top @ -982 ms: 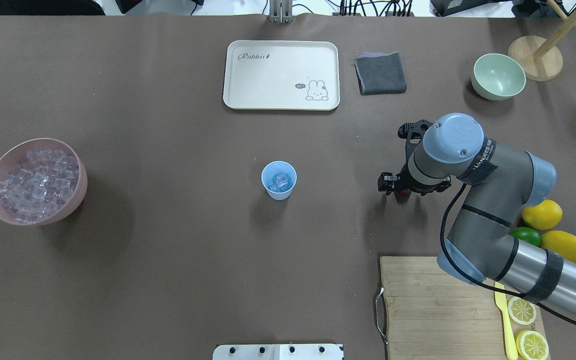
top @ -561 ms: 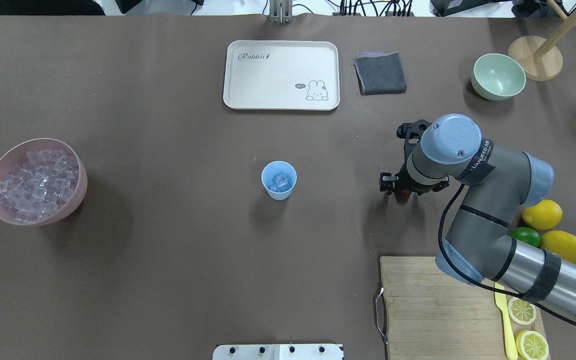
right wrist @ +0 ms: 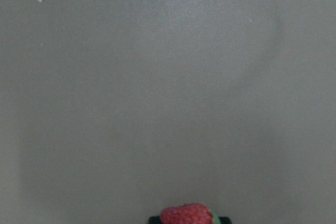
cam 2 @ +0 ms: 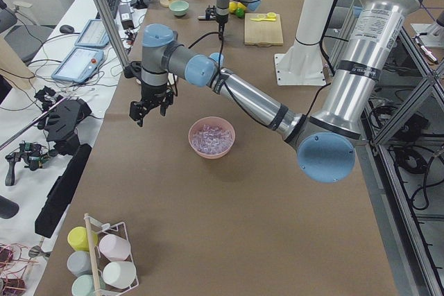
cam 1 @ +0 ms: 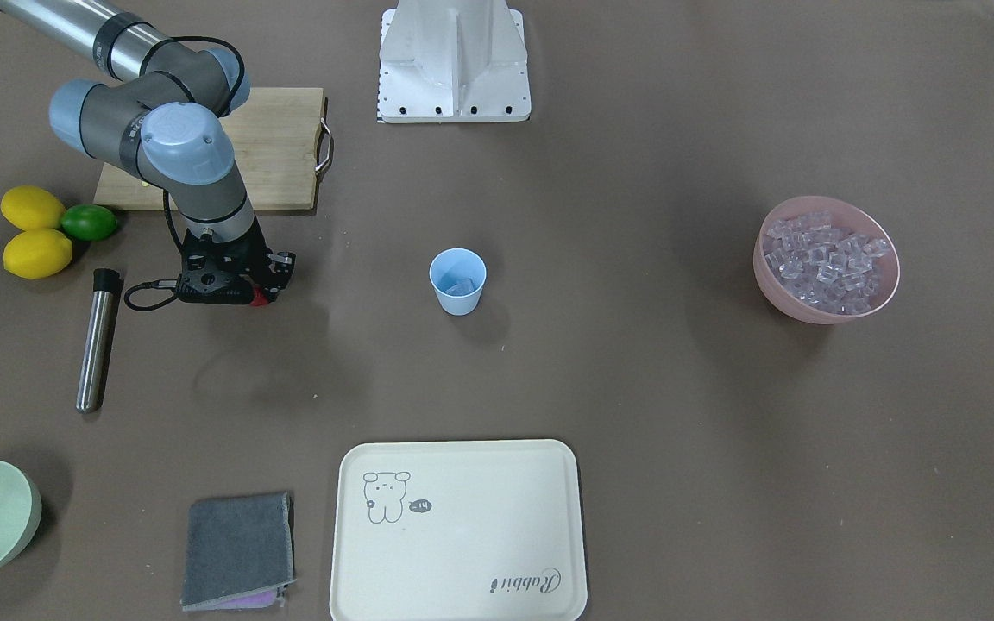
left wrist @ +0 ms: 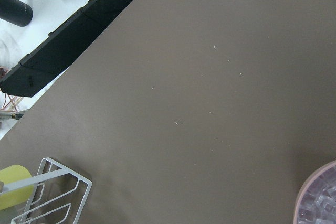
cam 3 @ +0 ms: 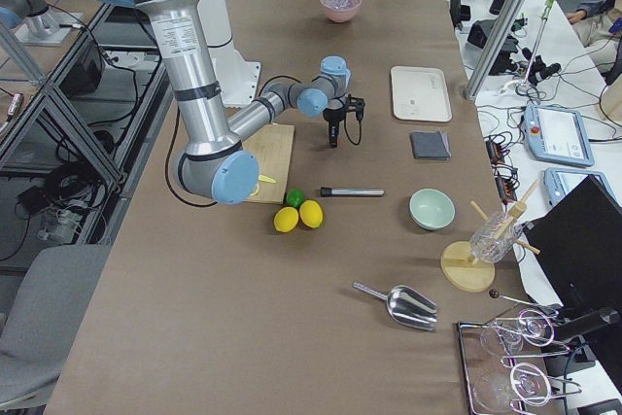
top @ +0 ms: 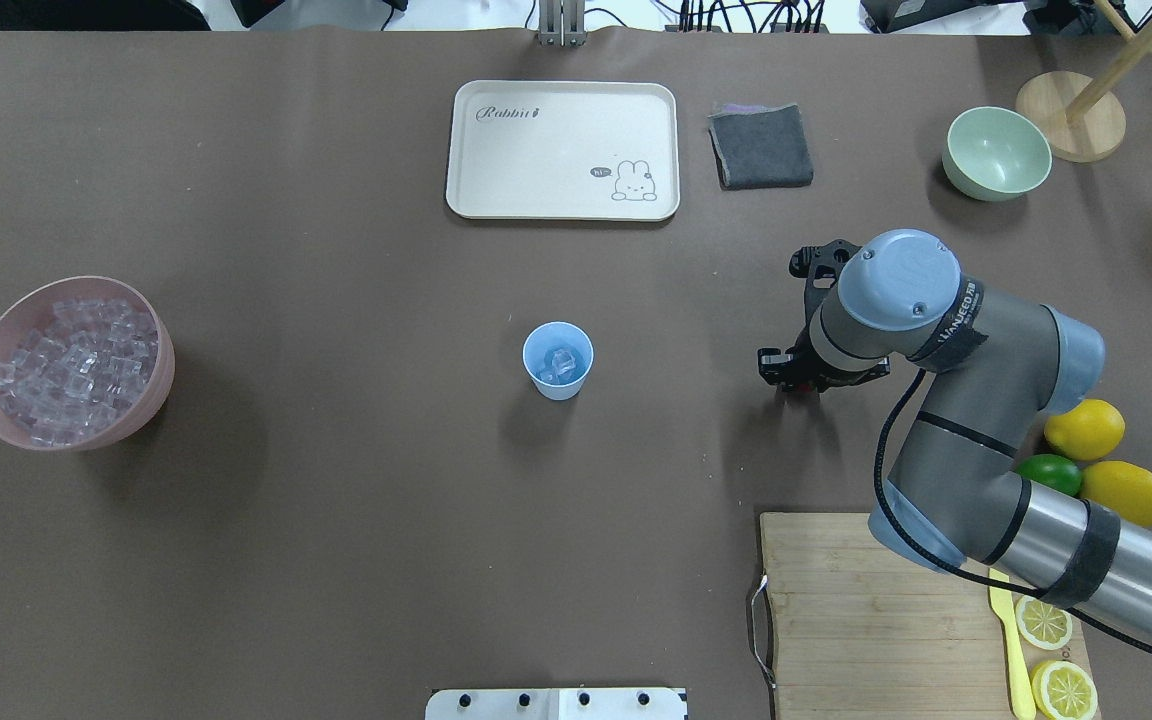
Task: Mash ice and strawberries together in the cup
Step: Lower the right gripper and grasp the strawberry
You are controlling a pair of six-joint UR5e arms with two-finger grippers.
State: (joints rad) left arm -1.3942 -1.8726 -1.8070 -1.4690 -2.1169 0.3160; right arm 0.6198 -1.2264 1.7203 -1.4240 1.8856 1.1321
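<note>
Item: right gripper point(cam 1: 255, 297), left of centre in the front-facing frame, pointing down at the table. State: clamped on the strawberry point(right wrist: 185, 214), as far as the wrist view allows. Only the red top and a sliver of green leaf show at the bottom edge, with dark pads on either side. Item: cup point(top: 557, 360), light blue, upright with its mouth open upward, at the centre of the overhead frame. Contents: a few pieces of ice point(top: 562, 363); no fruit inside. Governing relation: in the overhead frame the cup lies directly frame-left of the held strawberry, at nearly the same height and well apart, with bare table between them. The likely carry is therefore a sideways run towards frame centre, ending above the rim. Nearer arm: the right. Item: left gripper point(cam 2: 149, 105), seen only in the left side view, hanging beyond the pink bowl point(top: 158, 340) of spare ice; it is open and empty. Item: steel rod point(cam 1: 98, 341), lying flat at the left of the front-facing frame, long axis running up and down the frame, untouched.
</note>
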